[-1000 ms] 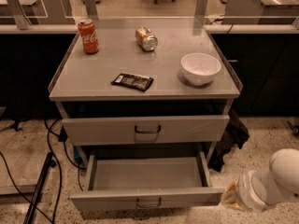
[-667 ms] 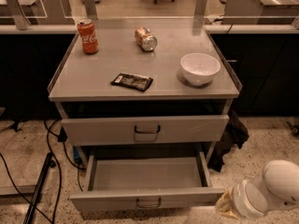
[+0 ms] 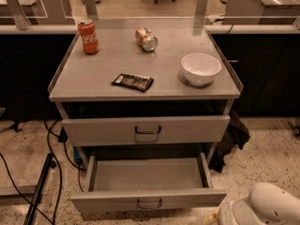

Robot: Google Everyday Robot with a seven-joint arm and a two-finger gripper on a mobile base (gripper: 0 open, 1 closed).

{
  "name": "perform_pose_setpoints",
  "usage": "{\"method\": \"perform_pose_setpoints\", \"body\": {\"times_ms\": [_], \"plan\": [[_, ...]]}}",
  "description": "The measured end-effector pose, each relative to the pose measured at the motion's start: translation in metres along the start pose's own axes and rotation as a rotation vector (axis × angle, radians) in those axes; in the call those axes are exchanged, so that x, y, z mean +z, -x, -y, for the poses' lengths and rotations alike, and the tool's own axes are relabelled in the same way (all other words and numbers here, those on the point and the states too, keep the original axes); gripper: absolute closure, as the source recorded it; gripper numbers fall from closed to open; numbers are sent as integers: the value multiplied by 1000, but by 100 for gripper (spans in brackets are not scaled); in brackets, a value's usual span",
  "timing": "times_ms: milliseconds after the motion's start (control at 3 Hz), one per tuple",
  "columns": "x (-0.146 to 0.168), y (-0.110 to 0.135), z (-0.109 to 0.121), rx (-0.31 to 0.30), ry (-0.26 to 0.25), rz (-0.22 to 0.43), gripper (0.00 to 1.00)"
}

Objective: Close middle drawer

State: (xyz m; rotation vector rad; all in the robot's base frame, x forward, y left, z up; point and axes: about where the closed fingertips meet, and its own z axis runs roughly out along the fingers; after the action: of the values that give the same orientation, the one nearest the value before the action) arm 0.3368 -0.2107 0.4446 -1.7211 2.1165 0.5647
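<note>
- Wide, shallow grey metal middle drawer (image 3: 149,198): pulled far out of the grey metal cabinet (image 3: 140,95), interior bare, small dark loop handle (image 3: 150,204) at the centre of its low front.
- Taller-fronted grey upper drawer (image 3: 145,130): directly above the middle drawer, standing slightly proud of the cabinet frame.
- White-shelled gripper (image 3: 219,215): just beyond the middle drawer's front right corner, low at the picture's edge. Whether it is open or closed cannot be told.
- Risk, off-centre push: contact at that corner would likely skew the middle drawer on its runners and jam it.
- Risk, overreach: an arm rising above the middle drawer could strike the protruding upper drawer.
- Risk, hard shove: a jolt may roll the toppled can.
- Count, above the middle drawer on the cabinet top: one upright red soda can (image 3: 88,36), one toppled metal can (image 3: 146,39), one white bowl (image 3: 200,69), one dark flat packet (image 3: 133,82).
- Count, drawers visible: two; loop handles: two; grippers: one.
</note>
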Motion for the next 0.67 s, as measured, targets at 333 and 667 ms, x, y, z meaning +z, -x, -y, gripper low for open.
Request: {"method": "perform_pose_setpoints", "body": {"times_ms": [333,667], "plan": [[0,0,0,0,0,0,100],[20,-7,8,-32,-28,18,100]]}}
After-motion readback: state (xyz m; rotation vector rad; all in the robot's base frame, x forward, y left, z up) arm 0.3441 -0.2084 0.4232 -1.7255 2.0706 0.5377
